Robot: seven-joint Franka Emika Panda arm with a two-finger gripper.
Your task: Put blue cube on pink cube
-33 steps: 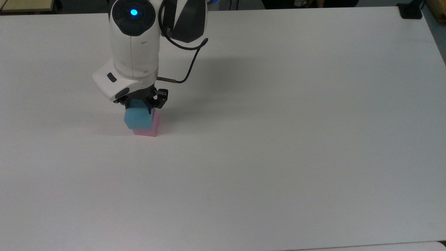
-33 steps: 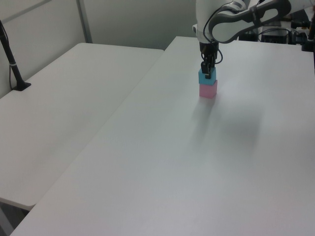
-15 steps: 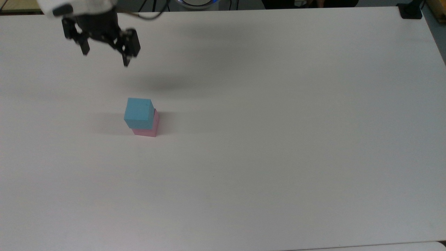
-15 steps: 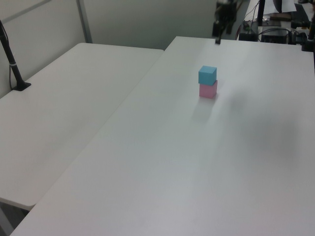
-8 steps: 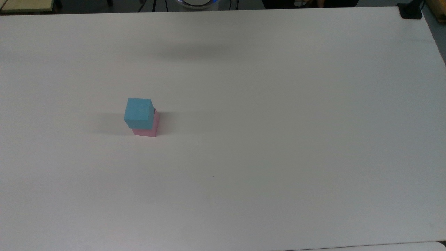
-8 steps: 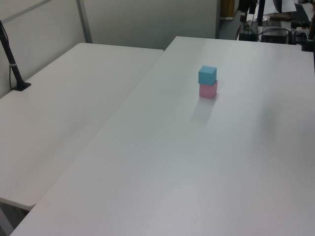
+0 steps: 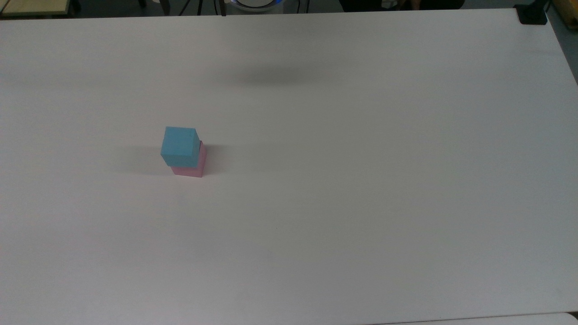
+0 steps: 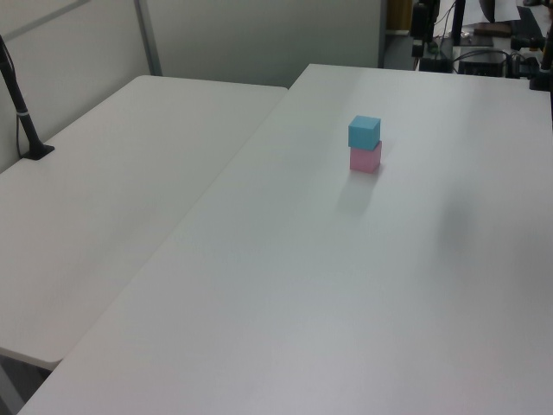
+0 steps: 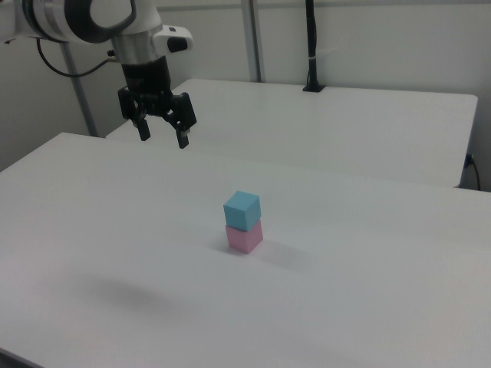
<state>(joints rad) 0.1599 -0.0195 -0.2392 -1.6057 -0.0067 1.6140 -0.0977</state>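
Note:
The blue cube (image 7: 180,144) rests on top of the pink cube (image 7: 192,168), shifted slightly off its edges, on the white table (image 7: 361,180). The same stack appears in the left view, blue cube (image 8: 364,131) over pink cube (image 8: 365,157), and in the right view, blue cube (image 9: 242,209) over pink cube (image 9: 244,236). In the right view my gripper (image 9: 163,139) hangs high above the table, up and to the right view's left of the stack, open and holding nothing.
A second white table (image 8: 112,173) adjoins on the left view's left, with a black post (image 8: 22,112) clamped to it. A black clamp (image 7: 533,13) sits at the table's far right corner in the top view. Equipment and cables (image 8: 484,52) stand beyond the far edge.
My gripper let go of the blue cube, rose and left the top view; the blue cube stays on the pink cube. The arm's shadow has slid toward the top view's far edge.

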